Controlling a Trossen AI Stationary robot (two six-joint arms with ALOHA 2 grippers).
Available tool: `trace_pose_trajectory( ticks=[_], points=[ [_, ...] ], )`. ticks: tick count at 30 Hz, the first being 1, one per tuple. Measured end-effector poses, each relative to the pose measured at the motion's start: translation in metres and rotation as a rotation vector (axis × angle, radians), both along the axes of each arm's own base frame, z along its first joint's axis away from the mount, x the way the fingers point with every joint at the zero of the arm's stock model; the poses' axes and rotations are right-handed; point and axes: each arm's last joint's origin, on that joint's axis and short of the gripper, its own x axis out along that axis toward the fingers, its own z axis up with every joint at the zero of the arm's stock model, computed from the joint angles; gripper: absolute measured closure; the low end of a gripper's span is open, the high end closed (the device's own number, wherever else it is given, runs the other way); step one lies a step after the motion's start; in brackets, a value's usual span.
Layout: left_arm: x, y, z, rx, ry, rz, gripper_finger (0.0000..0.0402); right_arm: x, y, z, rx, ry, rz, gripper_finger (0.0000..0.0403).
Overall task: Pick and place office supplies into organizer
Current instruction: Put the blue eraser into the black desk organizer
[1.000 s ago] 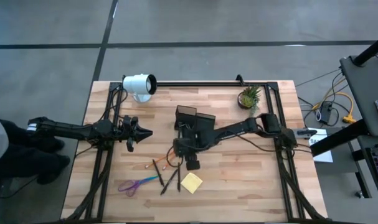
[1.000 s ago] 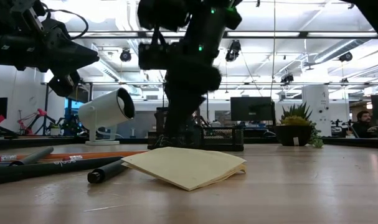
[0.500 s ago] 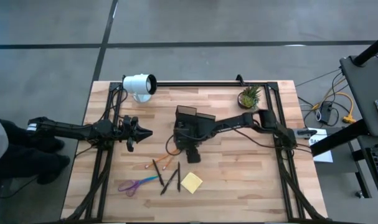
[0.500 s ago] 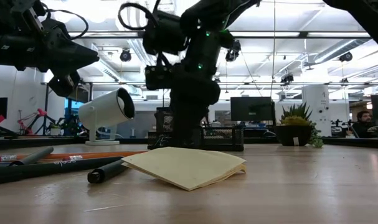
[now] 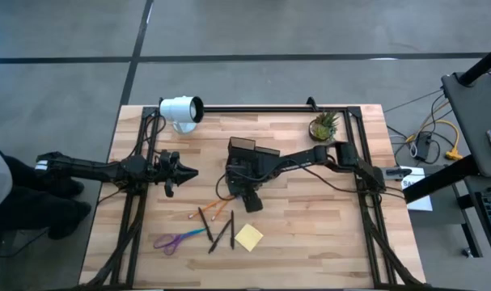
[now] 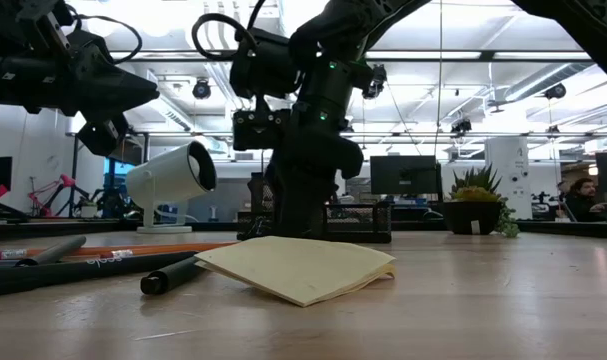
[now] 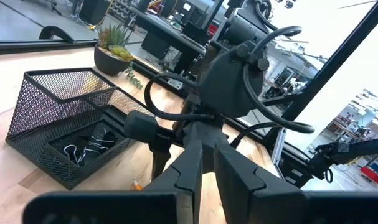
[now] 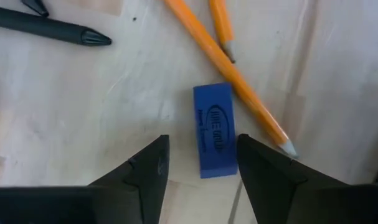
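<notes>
Organizer (image 5: pixel 247 155), black mesh, sits mid-table with bare wood all round. Right gripper (image 8: pixel 200 163) hangs just in front of it, fingers spread astride a blue eraser (image 8: pixel 213 129) beside orange pencils (image 8: pixel 229 62). Left gripper (image 5: pixel 186 172) waits clenched, empty, well left.
</notes>
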Motion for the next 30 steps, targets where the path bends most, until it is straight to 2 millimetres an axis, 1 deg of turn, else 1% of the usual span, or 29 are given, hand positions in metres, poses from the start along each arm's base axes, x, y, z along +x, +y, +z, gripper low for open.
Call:
trace_pose_trajectory(
  ticks=[6, 10, 13, 20, 23, 30],
  points=[
    [0.0000, 0.0000, 0.0000, 0.000, 0.000, 0.000, 0.0375, -0.0001, -0.0009, -0.0018, -0.025, -0.006, -0.004, 0.0246],
    [0.0000, 0.0000, 0.0000, 0.000, 0.000, 0.000, 0.0375, 0.0002, -0.0015, -0.0020, -0.052, -0.008, -0.050, 0.0266],
    [0.0000, 0.0000, 0.0000, 0.000, 0.000, 0.000, 0.0375, 0.0003, -0.0022, -0.0020, -0.046, -0.006, -0.082, 0.0286],
    [0.0000, 0.0000, 0.0000, 0.000, 0.000, 0.000, 0.0375, -0.0014, -0.0018, -0.0037, -0.048, 0.002, -0.088, 0.0341],
    [0.0000, 0.0000, 0.0000, -0.001, 0.000, 0.000, 0.0375, -0.0017, -0.0010, -0.0033, -0.037, 0.006, -0.107, 0.0358],
    [0.0000, 0.0000, 0.0001, -0.027, -0.003, 0.002, 0.0375, -0.0011, -0.0003, 0.0020, -0.019, 0.011, -0.154, 0.0368]
  ],
)
